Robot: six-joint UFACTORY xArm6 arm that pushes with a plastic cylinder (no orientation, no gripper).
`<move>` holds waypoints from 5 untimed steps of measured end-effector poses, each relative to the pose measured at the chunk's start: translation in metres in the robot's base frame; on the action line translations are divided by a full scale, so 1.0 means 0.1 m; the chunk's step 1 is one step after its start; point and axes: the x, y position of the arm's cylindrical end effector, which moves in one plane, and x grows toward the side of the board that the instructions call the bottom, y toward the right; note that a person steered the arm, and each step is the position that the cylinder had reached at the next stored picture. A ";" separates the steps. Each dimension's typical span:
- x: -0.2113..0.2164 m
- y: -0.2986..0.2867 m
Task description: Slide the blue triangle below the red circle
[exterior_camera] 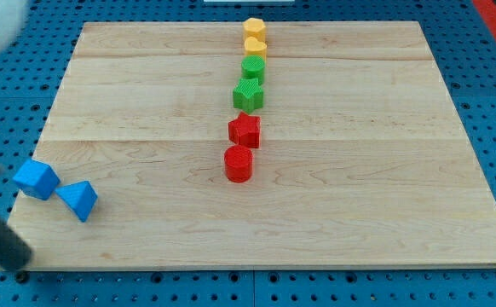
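The blue triangle (79, 200) lies near the board's lower left corner, touching a blue cube (35, 178) on its left. The red circle (239, 164) stands near the middle of the board, far to the right of the triangle. My dark rod comes in blurred at the view's lower left. My tip (14, 257) is at the board's bottom left edge, below and left of both blue blocks and apart from them.
A column of blocks runs up from the red circle: a red star (245, 130), a green star (248, 94), a green round block (253, 68), a yellow heart (255, 48) and a yellow hexagon (254, 28). The wooden board (384, 170) lies on a blue pegboard.
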 end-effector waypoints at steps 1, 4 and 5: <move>-0.51 -0.03; -0.70 0.78; -0.52 1.04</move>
